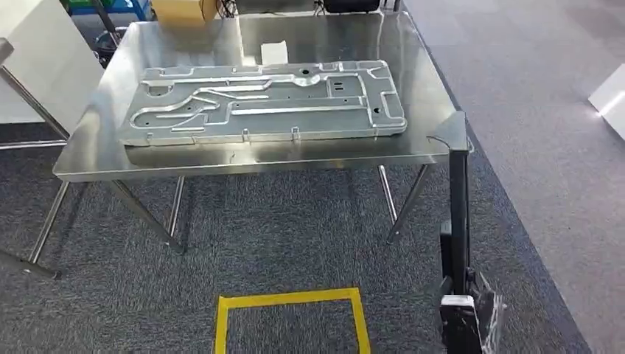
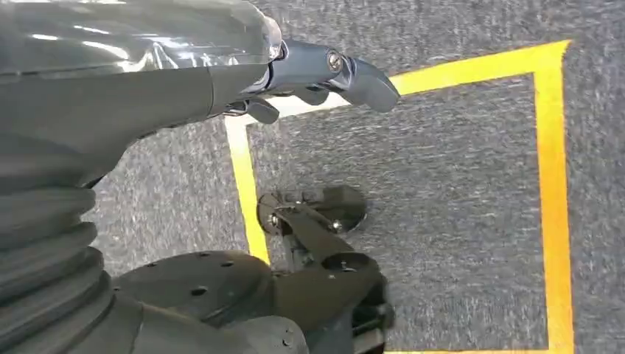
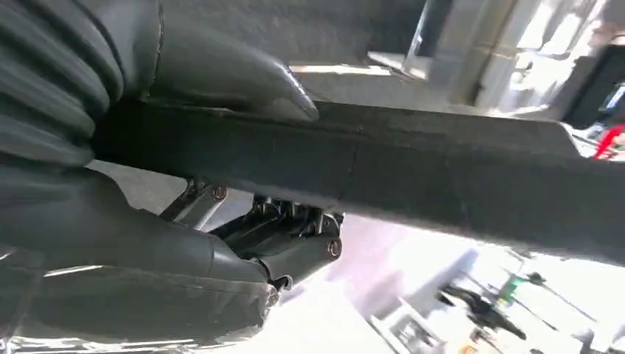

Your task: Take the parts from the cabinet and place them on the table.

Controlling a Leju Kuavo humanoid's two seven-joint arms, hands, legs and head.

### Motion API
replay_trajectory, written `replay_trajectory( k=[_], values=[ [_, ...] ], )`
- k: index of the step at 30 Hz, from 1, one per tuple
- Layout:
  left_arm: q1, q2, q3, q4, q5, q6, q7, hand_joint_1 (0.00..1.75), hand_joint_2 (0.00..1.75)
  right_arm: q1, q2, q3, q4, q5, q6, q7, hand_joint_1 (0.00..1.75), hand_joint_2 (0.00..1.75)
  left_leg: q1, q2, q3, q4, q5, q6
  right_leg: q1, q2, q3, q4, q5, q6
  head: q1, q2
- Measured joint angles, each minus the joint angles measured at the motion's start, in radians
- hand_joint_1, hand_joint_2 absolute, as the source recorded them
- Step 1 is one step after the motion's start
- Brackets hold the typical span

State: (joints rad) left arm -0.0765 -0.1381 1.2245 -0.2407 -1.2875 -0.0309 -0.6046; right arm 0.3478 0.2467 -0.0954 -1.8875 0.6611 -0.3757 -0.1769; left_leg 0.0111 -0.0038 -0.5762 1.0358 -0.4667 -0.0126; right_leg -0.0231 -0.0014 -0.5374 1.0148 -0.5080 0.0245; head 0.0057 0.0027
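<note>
A large flat aluminium part (image 1: pixel 265 103) with raised ribs and cut-outs lies on the steel table (image 1: pixel 110 158). My right hand (image 1: pixel 464 321) sits low at the right, short of the table's near right corner. It grips a long dark bar (image 1: pixel 458 214) that stands upright, its grey metal top end level with the table edge. In the right wrist view the hand (image 3: pixel 147 228) wraps the bar (image 3: pixel 457 169), with the thumb over it and the fingers (image 3: pixel 295 236) under it. My left hand (image 2: pixel 324 74) hangs above the floor, fingers apart and holding nothing.
A yellow tape square (image 1: pixel 291 299) marks the grey carpet before the table, also under my left hand (image 2: pixel 553 184). A small white block (image 1: pixel 274 53) and a cardboard box (image 1: pixel 184 9) sit at the table's far side. A white panel (image 1: pixel 37 59) leans at the left.
</note>
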Motion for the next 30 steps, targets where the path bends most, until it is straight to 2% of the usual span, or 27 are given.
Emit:
replay_trajectory(
  k=[1, 2, 3, 4, 6, 7, 8, 9, 10, 12, 13, 14, 16, 18, 19, 21, 22, 23, 24, 25, 27, 28, 29, 30],
  values=[
    [0.0, 0.002, -0.001, 0.0, -0.006, -0.002, 0.0, 0.0, 1.75, -0.026, -0.026, 0.0, 0.0, 0.019, 0.0, 0.028, 1.75, 1.75, -0.002, 0.0, -0.002, -0.001, 0.002, 0.008, -0.002, 0.0, 0.002, -0.006, 0.004, 0.007, 0.0, 0.0],
    [-0.001, 0.002, -0.002, 0.0, -0.014, -0.002, 0.001, 0.0, 1.75, -0.057, -0.055, 0.0, 0.001, 0.043, 0.004, 0.059, 1.75, 1.75, 0.004, 0.0, 0.002, -0.012, 0.009, 0.02, -0.003, 0.0, 0.003, -0.006, 0.002, 0.014, 0.0, 0.0],
    [-0.003, 0.002, -0.003, 0.0, -0.018, -0.003, 0.003, 0.0, 1.75, -0.095, -0.086, 0.0, 0.007, 0.073, 0.008, 0.088, 1.75, 1.75, 0.005, 0.003, 0.005, -0.017, 0.013, 0.027, -0.006, -0.001, -0.002, 0.01, -0.009, 0.016, 0.002, 0.0],
    [-0.008, 0.003, -0.005, 0.0, -0.023, -0.005, 0.006, 0.0, 1.75, -0.138, -0.117, 0.003, 0.017, 0.11, 0.019, 0.115, 1.75, 1.75, 0.004, 0.005, 0.003, -0.02, 0.015, 0.038, -0.006, -0.001, -0.027, 0.056, -0.04, 0.017, 0.004, 0.0],
    [-0.021, 0.004, -0.01, 0.0, -0.03, -0.006, 0.012, 0.0, 1.75, -0.233, -0.172, 0.013, 0.055, 0.177, 0.05, 0.161, 1.75, 1.75, -0.001, 0.007, 0.0, -0.019, 0.016, 0.044, -0.003, 0.0, -0.104, 0.204, -0.108, 0.019, 0.004, 0.0],
    [-0.03, 0.004, -0.014, 0.0, -0.033, -0.01, 0.017, 0.0, 1.75, -0.287, -0.199, 0.023, 0.085, 0.22, 0.067, 0.186, 1.75, 1.75, -0.005, 0.007, -0.001, -0.019, 0.017, 0.046, -0.003, 0.0, -0.149, 0.288, -0.132, 0.021, 0.003, 0.0],
    [-0.037, 0.004, -0.019, 0.0, -0.034, -0.013, 0.02, 0.0, 1.75, -0.318, -0.222, 0.035, 0.115, 0.265, 0.081, 0.207, 1.75, 1.75, -0.009, 0.005, 0.0, -0.019, 0.016, 0.048, -0.002, 0.0, -0.165, 0.313, -0.124, 0.02, 0.003, 0.0],
    [-0.041, 0.004, -0.022, 0.0, -0.034, -0.016, 0.024, 0.0, 1.75, -0.345, -0.239, 0.047, 0.139, 0.292, 0.087, 0.219, 1.75, 1.75, -0.01, 0.001, 0.002, -0.019, 0.016, 0.048, -0.001, 0.0, -0.158, 0.291, -0.095, 0.017, 0.003, 0.0],
    [-0.045, 0.004, -0.025, 0.0, -0.034, -0.017, 0.026, 0.0, 1.75, -0.374, -0.253, 0.059, 0.161, 0.305, 0.089, 0.228, 1.75, 1.75, -0.012, -0.003, 0.005, -0.018, 0.015, 0.049, 0.001, 0.0, -0.128, 0.224, -0.045, 0.012, 0.004, 0.0],
    [-0.05, 0.004, -0.028, 0.0, -0.034, -0.017, 0.028, 0.0, 1.75, -0.421, -0.272, 0.08, 0.193, 0.318, 0.091, 0.236, 1.75, 1.75, -0.015, -0.008, 0.008, -0.016, 0.013, 0.047, 0.005, 0.001, -0.051, 0.047, 0.05, -0.004, 0.004, 0.0],
    [-0.053, 0.003, -0.029, 0.001, -0.035, -0.017, 0.029, 0.0, 1.75, -0.44, -0.281, 0.09, 0.206, 0.333, 0.096, 0.242, 1.75, 1.75, -0.023, -0.009, 0.004, -0.012, 0.011, 0.044, 0.012, 0.002, -0.041, 0.024, 0.033, -0.009, 0.001, 0.0],
    [-0.056, 0.003, -0.03, 0.001, -0.035, -0.017, 0.029, 0.0, 1.75, -0.457, -0.289, 0.1, 0.213, 0.355, 0.106, 0.252, 1.75, 1.75, -0.023, -0.013, -0.003, -0.009, 0.012, 0.04, 0.011, 0.001, -0.039, 0.005, 0.031, -0.009, 0.003, 0.0],
    [-0.058, 0.003, -0.034, 0.001, -0.035, -0.015, 0.032, 0.0, 1.75, -0.491, -0.307, 0.127, 0.245, 0.412, 0.138, 0.272, 1.75, 1.75, -0.018, -0.012, -0.008, -0.015, 0.016, 0.03, 0.016, 0.003, -0.045, 0.008, 0.033, -0.013, 0.003, 0.0],
    [-0.068, 0.008, -0.04, 0.001, -0.035, -0.014, 0.038, 0.0, 1.75, -0.559, -0.322, 0.174, 0.312, 0.494, 0.181, 0.298, 1.75, 1.75, -0.017, -0.012, -0.011, -0.003, 0.004, 0.016, 0.002, 0.004, -0.04, -0.006, 0.042, -0.025, 0.003, 0.0],
    [-0.078, 0.008, -0.045, 0.001, -0.033, -0.014, 0.041, 0.0, 1.75, -0.601, -0.33, 0.199, 0.349, 0.539, 0.199, 0.313, 1.75, 1.75, -0.017, -0.009, -0.027, 0.032, -0.018, 0.009, 0.002, 0.005, -0.041, -0.006, 0.042, -0.029, 0.0, 0.0],
    [-0.1, 0.009, -0.052, 0.001, -0.022, -0.014, 0.05, 0.0, 1.75, -0.69, -0.335, 0.258, 0.438, 0.625, 0.229, 0.334, 1.75, 1.75, -0.01, -0.006, -0.104, 0.185, -0.088, 0.0, 0.002, 0.004, -0.042, -0.005, 0.042, -0.032, -0.002, 0.0],
    [-0.109, 0.009, -0.053, 0.001, -0.019, -0.01, 0.054, 0.0, 1.75, -0.719, -0.336, 0.288, 0.474, 0.656, 0.235, 0.341, 1.75, 1.75, -0.008, -0.005, -0.145, 0.264, -0.112, -0.003, 0.002, 0.003, -0.041, -0.004, 0.041, -0.033, -0.001, 0.0],
    [-0.115, 0.009, -0.054, 0.001, -0.013, -0.008, 0.058, 0.0, 1.75, -0.741, -0.336, 0.314, 0.503, 0.674, 0.242, 0.343, 1.75, 1.75, -0.006, -0.004, -0.168, 0.301, -0.111, -0.006, 0.003, 0.001, -0.039, -0.004, 0.04, -0.033, -0.001, 0.0],
    [-0.118, 0.01, -0.056, 0.001, -0.011, -0.004, 0.06, 0.0, 1.75, -0.761, -0.336, 0.338, 0.532, 0.685, 0.245, 0.344, 1.75, 1.75, -0.003, -0.003, -0.167, 0.286, -0.084, -0.007, 0.002, 0.001, -0.036, -0.003, 0.038, -0.033, -0.002, 0.0],
    [-0.121, 0.01, -0.059, 0.001, -0.01, 0.0, 0.062, 0.0, 1.75, -0.777, -0.336, 0.359, 0.555, 0.69, 0.246, 0.346, 1.75, 1.75, -0.002, -0.003, -0.144, 0.227, -0.04, -0.007, 0.001, 0.001, -0.033, -0.001, 0.035, -0.031, -0.002, 0.0],
    [-0.126, 0.013, -0.061, 0.001, -0.007, 0.002, 0.063, 0.0, 1.75, -0.798, -0.336, 0.378, 0.579, 0.695, 0.246, 0.349, 1.75, 1.75, -0.001, -0.002, -0.066, 0.045, 0.063, -0.001, 0.0, -0.001, -0.024, 0.004, 0.024, -0.023, -0.002, 0.0],
    [-0.127, 0.014, -0.062, 0.001, -0.007, 0.002, 0.063, 0.0, 1.75, -0.808, -0.336, 0.385, 0.592, 0.695, 0.246, 0.349, 1.75, 1.75, -0.002, -0.002, -0.05, 0.023, 0.049, 0.002, 0.003, -0.004, -0.026, 0.005, 0.02, -0.017, -0.001, 0.0],
    [-0.129, 0.014, -0.063, 0.001, -0.007, 0.002, 0.063, 0.0, 1.75, -0.822, -0.337, 0.389, 0.602, 0.695, 0.247, 0.35, 1.75, 1.75, -0.007, -0.003, -0.045, 0.001, 0.047, 0.004, 0.006, -0.003, -0.033, 0.01, 0.021, -0.013, -0.004, 0.0],
    [-0.13, 0.014, -0.065, 0.001, -0.006, 0.002, 0.065, 0.0, 1.75, -0.828, -0.337, 0.393, 0.613, 0.695, 0.248, 0.352, 1.75, 1.75, -0.007, -0.003, -0.051, 0.005, 0.043, 0.009, 0.007, -0.004, -0.037, 0.008, 0.023, -0.008, -0.002, 0.0]
  ],
)
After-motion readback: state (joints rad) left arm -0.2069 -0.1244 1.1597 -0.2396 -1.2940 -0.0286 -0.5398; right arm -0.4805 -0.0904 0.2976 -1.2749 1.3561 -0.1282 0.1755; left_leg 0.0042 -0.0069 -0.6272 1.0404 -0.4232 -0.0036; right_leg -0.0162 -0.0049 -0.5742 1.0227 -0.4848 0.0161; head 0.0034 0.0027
